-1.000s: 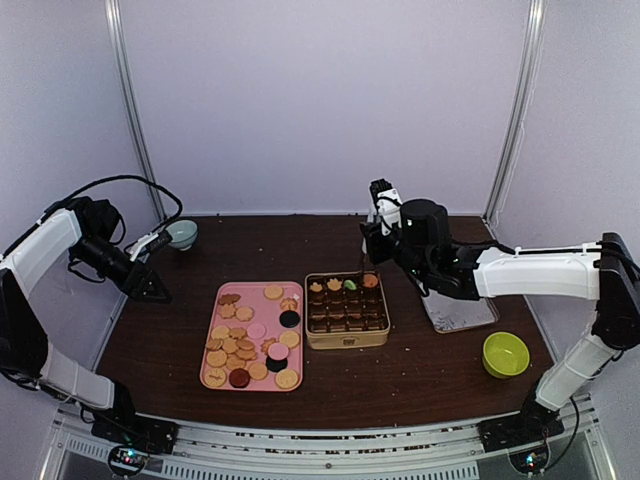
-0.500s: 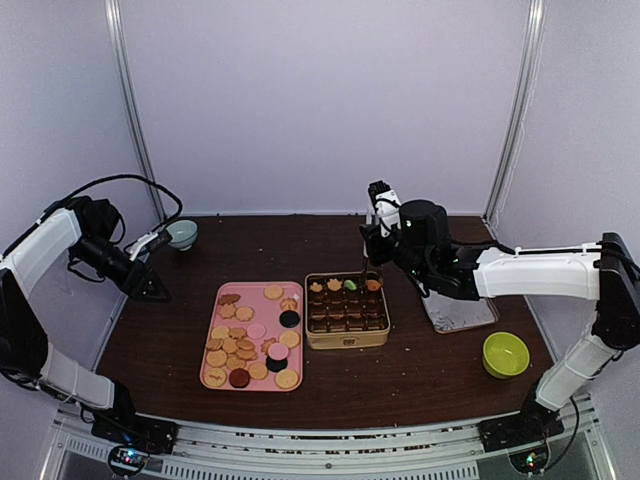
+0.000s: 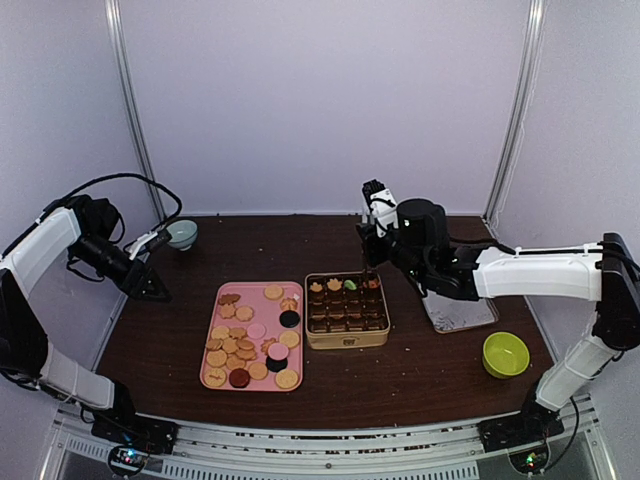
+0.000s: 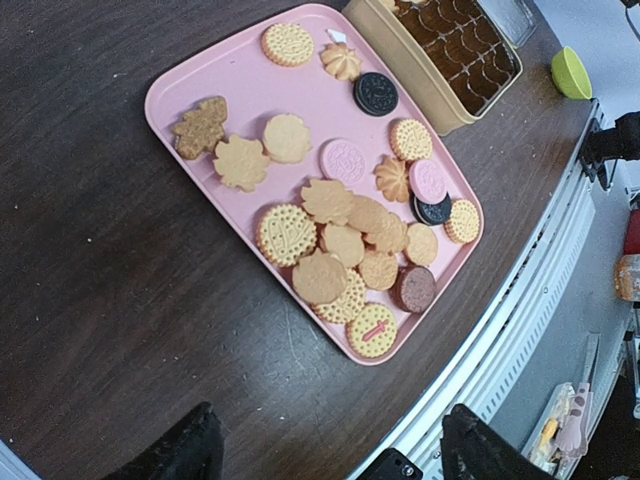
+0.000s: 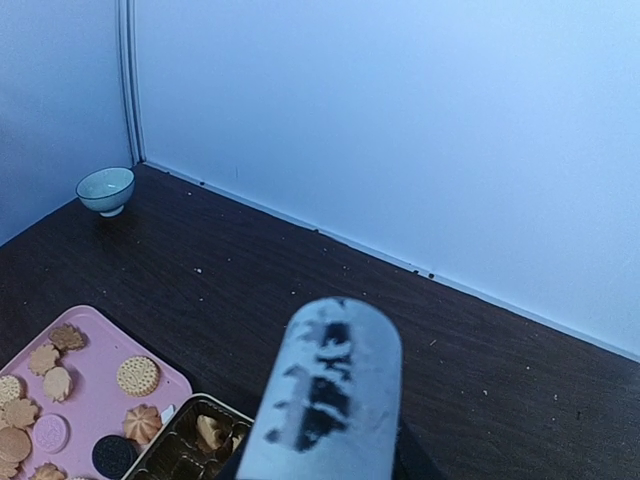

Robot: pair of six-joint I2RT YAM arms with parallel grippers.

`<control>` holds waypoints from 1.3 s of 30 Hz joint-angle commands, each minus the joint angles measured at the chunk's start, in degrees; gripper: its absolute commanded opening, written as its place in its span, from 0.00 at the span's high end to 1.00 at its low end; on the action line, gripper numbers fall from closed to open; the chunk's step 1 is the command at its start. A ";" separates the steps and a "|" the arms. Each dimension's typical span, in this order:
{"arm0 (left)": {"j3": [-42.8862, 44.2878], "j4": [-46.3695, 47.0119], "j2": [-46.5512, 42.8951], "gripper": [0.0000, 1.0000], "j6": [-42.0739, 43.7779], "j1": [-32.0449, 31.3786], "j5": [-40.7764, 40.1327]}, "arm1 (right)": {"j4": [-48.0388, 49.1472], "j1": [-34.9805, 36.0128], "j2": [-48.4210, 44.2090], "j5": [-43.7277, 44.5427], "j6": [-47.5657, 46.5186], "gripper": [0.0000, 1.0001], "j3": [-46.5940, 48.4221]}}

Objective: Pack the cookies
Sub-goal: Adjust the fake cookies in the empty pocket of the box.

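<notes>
Many cookies (image 3: 250, 335) lie on a pink tray (image 3: 212, 325), mostly tan, a few black, brown or pink; they also show in the left wrist view (image 4: 345, 215). A gold tin (image 3: 346, 338) with a brown divided insert holds a few cookies (image 3: 343, 285) in its back row. My right gripper (image 3: 372, 232) is shut on metal tongs (image 5: 335, 390), which hang over the tin's back right corner. My left gripper (image 3: 150, 285) is open and empty, above the table left of the tray; its fingers (image 4: 190, 445) frame bare table.
A teal bowl (image 3: 182, 234) stands at the back left. A green bowl (image 3: 506, 354) stands at the front right. A metal lid (image 3: 460, 312) lies right of the tin. The table's front edge (image 4: 520, 330) runs close to the tray.
My right gripper has stayed nearly in place with the tongs above the tin's back row. The left arm has not moved.
</notes>
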 commanded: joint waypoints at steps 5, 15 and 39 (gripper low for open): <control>1.28 -0.30 0.38 0.23 0.73 0.42 1.17 | -0.14 0.08 0.43 0.56 -2.78 0.70 5.86; 0.88 -0.32 0.28 0.22 1.33 0.44 0.97 | 0.10 0.03 0.60 -0.69 -1.65 0.71 5.39; 0.88 -0.27 0.29 0.23 1.26 0.42 0.62 | 0.84 -1.04 3.36 0.60 -0.85 0.78 3.55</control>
